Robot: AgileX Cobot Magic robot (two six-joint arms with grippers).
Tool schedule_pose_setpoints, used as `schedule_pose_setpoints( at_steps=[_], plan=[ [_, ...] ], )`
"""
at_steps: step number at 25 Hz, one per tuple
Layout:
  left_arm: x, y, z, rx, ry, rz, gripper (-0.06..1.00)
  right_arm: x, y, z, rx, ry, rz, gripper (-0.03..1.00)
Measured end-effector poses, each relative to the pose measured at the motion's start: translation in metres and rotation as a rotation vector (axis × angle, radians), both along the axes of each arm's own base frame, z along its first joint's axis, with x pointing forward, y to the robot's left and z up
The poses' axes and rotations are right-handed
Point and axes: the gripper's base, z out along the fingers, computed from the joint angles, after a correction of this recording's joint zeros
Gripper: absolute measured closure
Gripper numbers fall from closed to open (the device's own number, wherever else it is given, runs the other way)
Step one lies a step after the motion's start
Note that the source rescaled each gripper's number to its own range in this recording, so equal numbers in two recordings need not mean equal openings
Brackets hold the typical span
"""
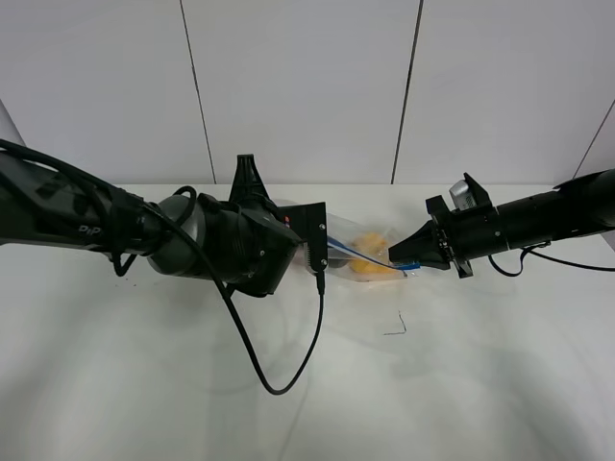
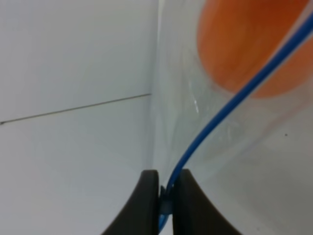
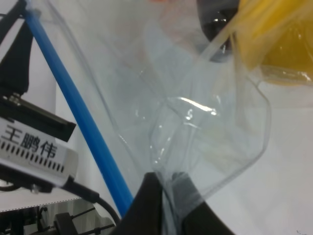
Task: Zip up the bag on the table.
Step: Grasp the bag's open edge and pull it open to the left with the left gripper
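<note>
We hold the bag (image 1: 370,252) between us: left hand (image 2: 165,192) pinched shut on its blue zipper (image 2: 234,98), right hand (image 3: 167,188) on its clear crinkly edge.

One end of the bag (image 1: 363,242) behind the left arm (image 1: 221,245) — orange item (image 2: 244,44) blurred and edge-cropped

Pale panelled wall (image 1: 307,86) — thin dark seams (image 1: 196,86) — flat light

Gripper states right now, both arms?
Left gripper: shut on the bag, at its blue zipper strip.
Right gripper: shut on the bag's clear plastic edge.
</note>
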Motion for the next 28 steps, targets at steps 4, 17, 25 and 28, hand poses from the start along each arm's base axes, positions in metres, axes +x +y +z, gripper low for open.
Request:
schedule_pose_setpoints(
  at_steps=[4, 17, 25, 28],
  plan=[
    [0.006, 0.007, 0.0, 0.001, -0.002, 0.011, 0.94, 0.0, 0.0, 0.0, -0.001, 0.0, 0.003, 0.97],
    [0.02, 0.026, 0.0, 0.004, -0.003, 0.068, 0.94, 0.0, 0.0, 0.0, -0.006, 0.0, 0.008, 0.97],
    [0.026, 0.036, 0.0, -0.001, 0.001, 0.091, 0.94, -0.001, 0.0, 0.0, -0.003, 0.001, 0.01, 0.97],
    [0.026, 0.036, 0.0, -0.002, 0.002, 0.089, 0.94, -0.001, 0.0, 0.0, -0.003, 0.001, 0.01, 0.97]
  ],
)
